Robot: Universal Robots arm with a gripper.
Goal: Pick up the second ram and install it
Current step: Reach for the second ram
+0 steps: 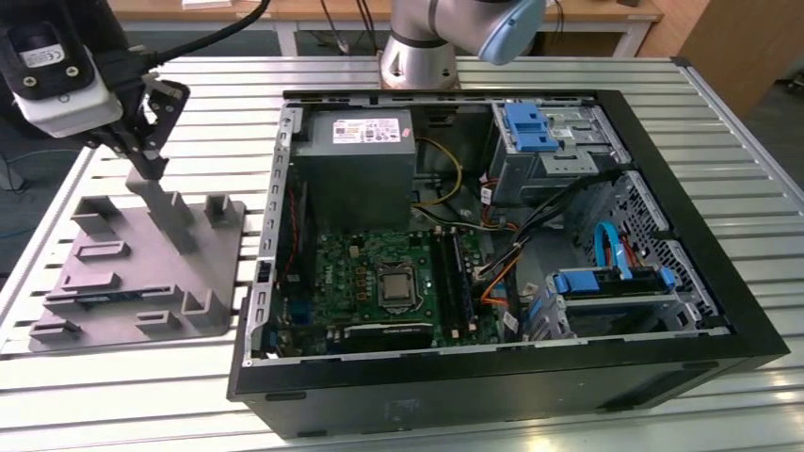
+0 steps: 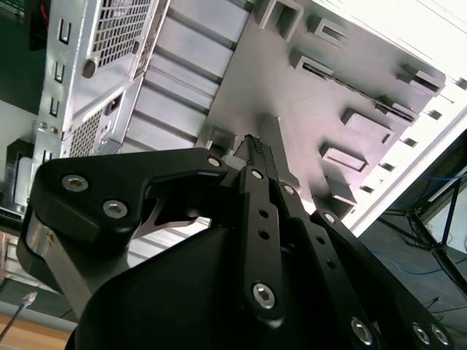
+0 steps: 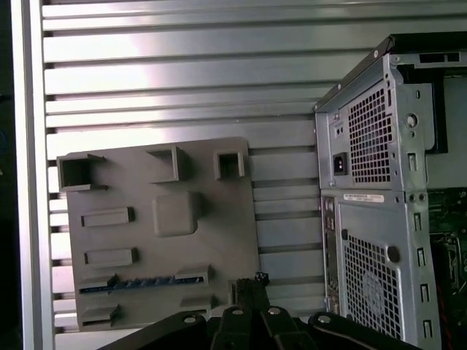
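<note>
Over on the exterior view's left: black gripper [image 1: 147, 169] up in the air above the grey tray [image 1: 151, 273]. Fingers [image 2: 255, 182] pressed tight together in both wrist views w/ nothing between them, so clenched on air. Not touching the tray or anything in it.

Down in the tray: the second ram [image 3: 139, 284], stood on its long edge in a long slot toward the tray's near end. Just a thin blue strip w/ dark bits peeking out of the slot. Kept apart from the fingertips, w/ the gripper higher up & closer to the tray edge that faces the PC.

Tray lying flat on the silver slatted table [image 1: 126, 395], w/ blocks & posts sticking up, three of them box-shaped along the far end.

Just beside the tray, on the exterior view's right: open black PC case [image 1: 503, 386], lying on its side w/ the lid off. Inside: green board [image 1: 339, 282] w/ a square chip socket [image 1: 398, 287], grey power box [image 1: 364, 160] at the far end, blue clips [image 1: 528, 127] & lots of wires. At the far side of the table, behind the case: robot arm base [image 1: 421, 56]
</note>
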